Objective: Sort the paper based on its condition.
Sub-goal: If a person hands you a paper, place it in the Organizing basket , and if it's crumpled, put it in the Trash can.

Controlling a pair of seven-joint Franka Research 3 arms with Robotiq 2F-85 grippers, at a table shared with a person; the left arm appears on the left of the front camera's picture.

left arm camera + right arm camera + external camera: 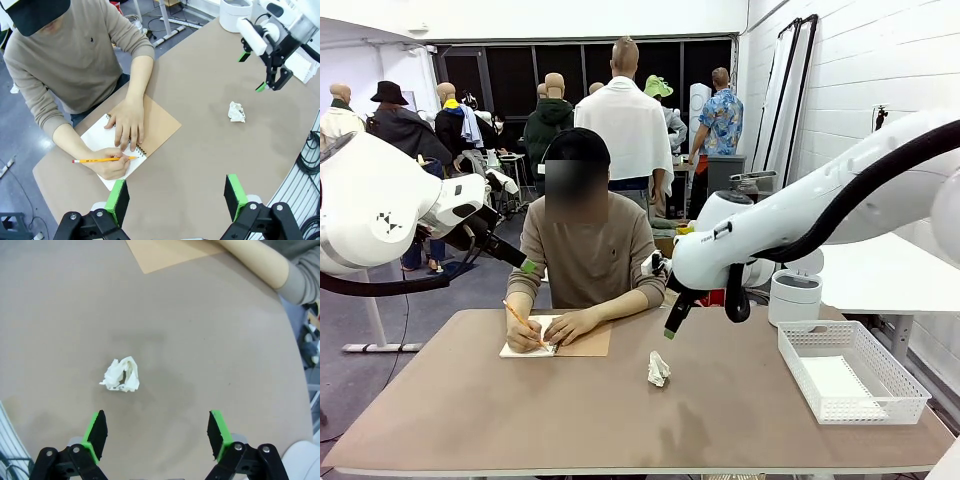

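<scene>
A crumpled ball of white paper (659,369) lies on the brown table near its middle; it also appears in the left wrist view (236,111). My right gripper (703,318) hangs open above and just behind the ball, and in its own view the ball (121,375) lies ahead of the open gripper (156,434), nearer the left finger. A flat white sheet (835,382) lies in the white basket (895,372). My left gripper (177,197) is open and empty, high over the table's left part, near the person's shoulder (525,265).
The person writes with a yellow pencil (100,160) in a spiral notebook (155,127) with a brown cover at the far left side of the table. A white round container (794,297) stands behind the basket. Bare table surrounds the ball.
</scene>
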